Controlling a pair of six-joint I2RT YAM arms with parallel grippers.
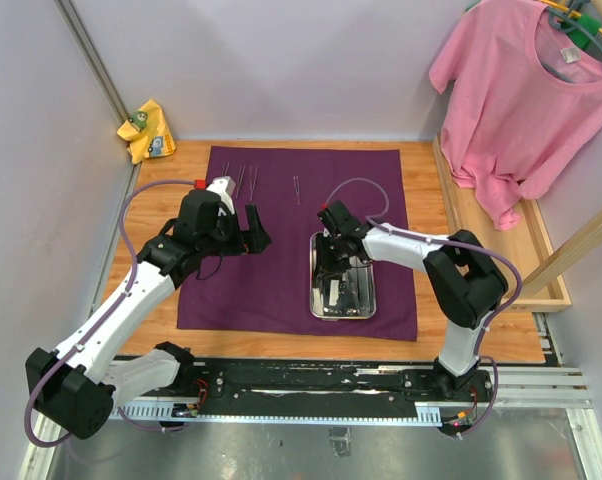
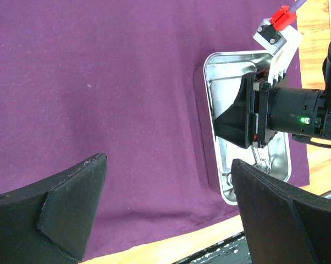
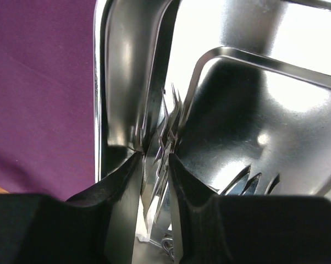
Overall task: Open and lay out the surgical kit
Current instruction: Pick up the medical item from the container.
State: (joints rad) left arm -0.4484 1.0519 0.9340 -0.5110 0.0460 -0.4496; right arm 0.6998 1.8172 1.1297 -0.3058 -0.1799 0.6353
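The dark purple cloth (image 1: pixel 271 280) lies spread flat on the wooden table. The steel tray (image 1: pixel 343 314) sits on its right half. My right gripper (image 1: pixel 336 272) reaches down into the tray (image 3: pixel 127 66). Its fingers (image 3: pixel 121 187) stand narrowly apart on either side of slim metal forceps (image 3: pixel 168 126); whether they press on them is unclear. A bit of white gauze (image 3: pixel 146 225) shows below. Three slim instruments (image 1: pixel 241 180) and one more (image 1: pixel 297 188) lie on the cloth's far part. My left gripper (image 1: pixel 253 228) hovers wide open and empty over the cloth (image 2: pixel 99 82), left of the tray (image 2: pixel 223 77).
A pink T-shirt (image 1: pixel 521 90) hangs at the back right over a wooden frame (image 1: pixel 541 250). A yellow rag (image 1: pixel 146 130) lies at the back left corner. The arms' mounting rail (image 1: pixel 331 385) runs along the near edge.
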